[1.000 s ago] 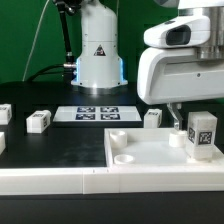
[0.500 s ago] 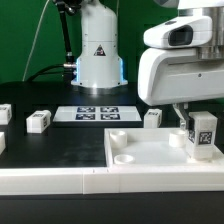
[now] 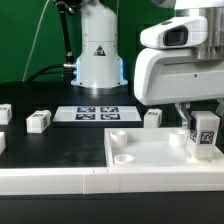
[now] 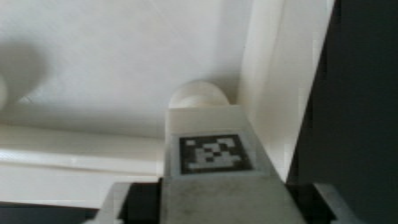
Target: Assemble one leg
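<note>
The hand [image 3: 202, 120] is clamped on the leg [image 3: 206, 134], its fingers [image 4: 135, 198] pressing on two opposite sides of the block. The leg stands upright, long axis vertical, at the exterior view's right edge of the white plate [image 3: 150, 152]; whether it touches the plate I cannot tell. Its black-and-white square tag [image 4: 215, 152] faces the exterior camera. A black triangle sticker [image 3: 99, 53] marks the arm's base, and tags cover the marker board [image 3: 97, 113] on the bench [image 3: 50, 142].
</note>
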Tool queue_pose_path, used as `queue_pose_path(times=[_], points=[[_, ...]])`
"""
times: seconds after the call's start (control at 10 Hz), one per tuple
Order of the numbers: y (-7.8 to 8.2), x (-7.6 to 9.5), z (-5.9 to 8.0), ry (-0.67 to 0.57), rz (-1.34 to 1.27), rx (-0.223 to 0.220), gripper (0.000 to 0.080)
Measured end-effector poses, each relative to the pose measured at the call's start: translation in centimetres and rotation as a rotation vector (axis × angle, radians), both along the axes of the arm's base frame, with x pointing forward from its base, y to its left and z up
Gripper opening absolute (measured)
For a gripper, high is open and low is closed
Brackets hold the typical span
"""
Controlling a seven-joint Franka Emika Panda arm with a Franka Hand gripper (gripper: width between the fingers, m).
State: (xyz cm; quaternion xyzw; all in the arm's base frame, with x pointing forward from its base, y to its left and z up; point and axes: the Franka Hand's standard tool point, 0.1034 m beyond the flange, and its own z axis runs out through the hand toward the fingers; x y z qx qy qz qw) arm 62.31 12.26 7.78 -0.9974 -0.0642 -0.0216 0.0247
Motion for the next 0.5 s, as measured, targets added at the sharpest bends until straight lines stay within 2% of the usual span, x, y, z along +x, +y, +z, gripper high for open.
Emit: queue_pose_path(times=[0.5], points=[[-0.43,-0.08,-0.28,-0.001,-0.574,0.084,0.0297]])
